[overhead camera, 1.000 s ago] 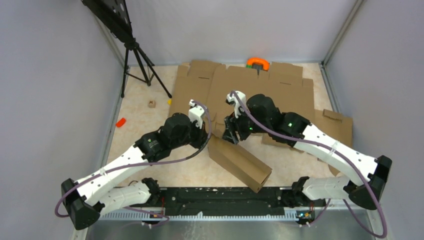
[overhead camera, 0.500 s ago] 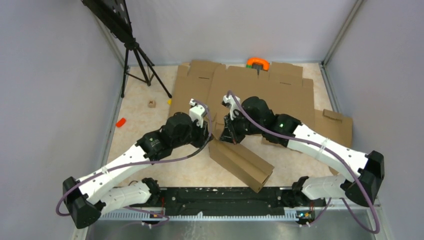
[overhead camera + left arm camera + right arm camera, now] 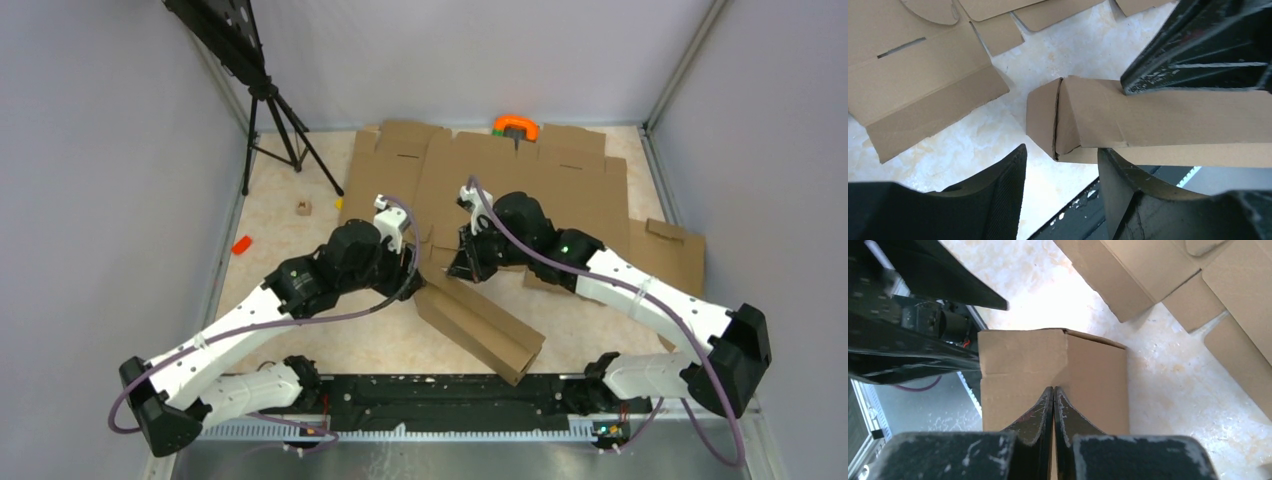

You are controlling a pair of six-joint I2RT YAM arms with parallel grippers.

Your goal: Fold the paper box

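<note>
While both arms reach in toward the middle, the table (image 3: 370, 340) spreads out pale and speckled under the two grippers. Flat cardboard sheets (image 3: 530, 175) lie on it on the far side of both grippers and stretch out past the right one too.

The paper box (image 3: 482, 328) is folded into a long brown tube. One end sits right at the two grippers. The rest runs back from them toward the arm bases, slanting to the right.

The left gripper (image 3: 1060, 150) is about half open and has hold of nothing. The end of the box sits just ahead of the gap between its fingers. One finger (image 3: 1118, 180) seems to touch the lower edge of the box.

The right gripper (image 3: 1053, 390) has its fingers pressed tight together with nothing between them. Their tips rest on the top face of the box, near that same end. The two grippers are very near each other.

A black tripod (image 3: 275, 120) stands far off to the left of the left gripper. An orange clamp (image 3: 515, 126) sits well past the right gripper, at the far edge of the sheets. A small wooden block (image 3: 303, 208) and a tiny red bit (image 3: 241, 244) lie to the left of the left gripper.
</note>
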